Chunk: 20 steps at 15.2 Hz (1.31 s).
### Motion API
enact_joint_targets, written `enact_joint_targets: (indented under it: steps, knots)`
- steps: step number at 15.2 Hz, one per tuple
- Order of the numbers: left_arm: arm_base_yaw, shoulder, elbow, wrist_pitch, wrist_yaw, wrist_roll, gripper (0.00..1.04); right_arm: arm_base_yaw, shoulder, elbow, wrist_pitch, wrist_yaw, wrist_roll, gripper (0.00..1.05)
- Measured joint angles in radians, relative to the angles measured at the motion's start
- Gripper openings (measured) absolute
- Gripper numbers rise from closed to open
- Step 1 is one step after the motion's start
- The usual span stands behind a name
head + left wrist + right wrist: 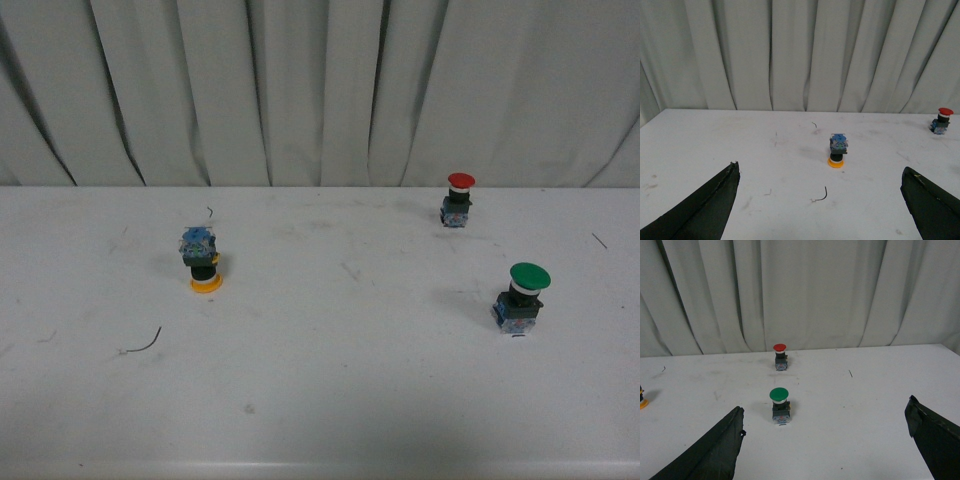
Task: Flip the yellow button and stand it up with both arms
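A small red-capped push-button (460, 198) is stood upright near the pleated grey curtain (320, 90); a larger green-capped push-button (522, 297) is set nearer on the scuffed white table (350, 400).

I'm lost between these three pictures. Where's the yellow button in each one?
Front view: yellow button, cap down, left of middle.
Left wrist view: yellow button out beyond the spread fingers, between them.
Right wrist view: only a sliver of it, cut by the frame's edge.
Shared landmark: the red button, standing in all three.
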<state>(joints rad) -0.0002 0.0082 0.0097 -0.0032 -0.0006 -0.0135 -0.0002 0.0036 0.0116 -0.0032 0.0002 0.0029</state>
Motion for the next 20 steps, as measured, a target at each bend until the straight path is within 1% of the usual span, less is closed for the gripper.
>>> enact_joint_targets:
  steps: [20]
  knots:
    - [0.000,0.000,0.000,0.000,0.000,0.000,0.98,0.000,0.000,0.000,0.000,0.000,0.000,0.98]
